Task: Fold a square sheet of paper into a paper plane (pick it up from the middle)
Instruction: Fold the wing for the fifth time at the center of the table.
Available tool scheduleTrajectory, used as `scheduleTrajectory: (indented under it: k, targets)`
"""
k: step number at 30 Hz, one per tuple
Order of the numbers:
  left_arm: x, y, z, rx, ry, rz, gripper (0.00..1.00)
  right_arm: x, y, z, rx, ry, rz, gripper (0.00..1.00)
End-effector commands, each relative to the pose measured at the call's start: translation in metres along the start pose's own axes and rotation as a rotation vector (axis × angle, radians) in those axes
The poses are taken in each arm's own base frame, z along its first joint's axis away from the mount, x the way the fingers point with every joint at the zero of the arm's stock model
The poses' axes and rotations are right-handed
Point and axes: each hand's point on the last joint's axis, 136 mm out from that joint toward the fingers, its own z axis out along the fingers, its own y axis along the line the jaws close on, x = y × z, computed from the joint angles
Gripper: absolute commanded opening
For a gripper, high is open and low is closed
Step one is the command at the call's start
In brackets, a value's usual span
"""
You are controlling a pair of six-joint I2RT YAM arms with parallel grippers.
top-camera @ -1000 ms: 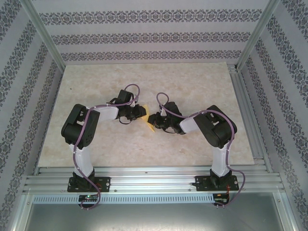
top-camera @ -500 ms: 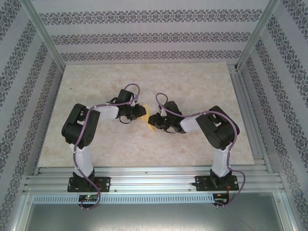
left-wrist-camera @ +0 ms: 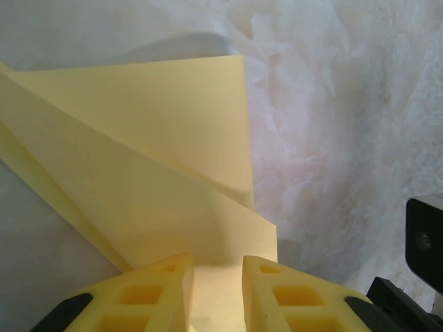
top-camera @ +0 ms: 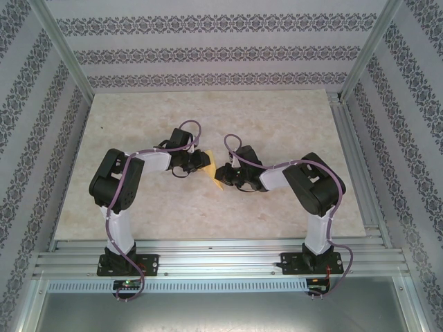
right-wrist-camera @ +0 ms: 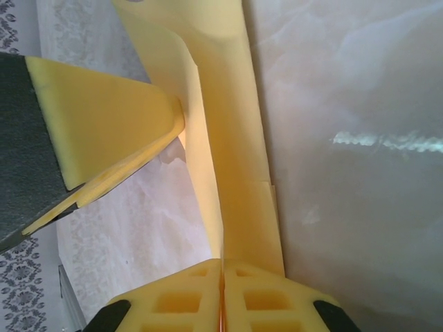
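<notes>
Folding mid-task, we keep our right gripper clamped tight on the thin, yellow-orange square sheet of paper, already creased, between both arms. Our left gripper straddles its edge, fingers slightly apart; grip uncertain. Next crease likely needs aligned edges.

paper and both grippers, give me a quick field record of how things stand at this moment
paper: yellow paper, partly folded, diagonal creases showing
left gripper: jaws a little apart, paper running between them; grip unclear
right gripper: shut on a narrow folded strip of the paper
position: the two grippers face each other over the middle of the table, paper between them
</notes>
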Motion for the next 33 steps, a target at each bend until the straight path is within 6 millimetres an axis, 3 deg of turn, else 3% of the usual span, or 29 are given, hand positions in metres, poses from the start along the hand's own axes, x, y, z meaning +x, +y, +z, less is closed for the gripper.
scheduleTrajectory:
  k: [1,8,15,25,33]
  targets:
    - [0.0,-0.002,0.006,-0.003,0.011,0.006,0.27,0.003,-0.006,0.002,-0.02,0.005,0.035,0.09]
    - [0.0,0.0,0.007,-0.009,0.015,0.003,0.27,0.001,0.001,-0.012,0.022,-0.009,-0.033,0.18]
    - [0.0,0.0,0.008,-0.008,0.016,0.004,0.27,0.011,0.005,-0.01,0.046,0.022,-0.072,0.21]
    - [-0.001,-0.004,0.006,0.005,0.015,0.006,0.27,0.018,-0.004,-0.006,0.075,0.038,-0.06,0.12]
    - [-0.003,-0.024,-0.006,0.07,0.002,0.038,0.31,0.019,-0.018,-0.003,0.064,0.026,0.03,0.05]
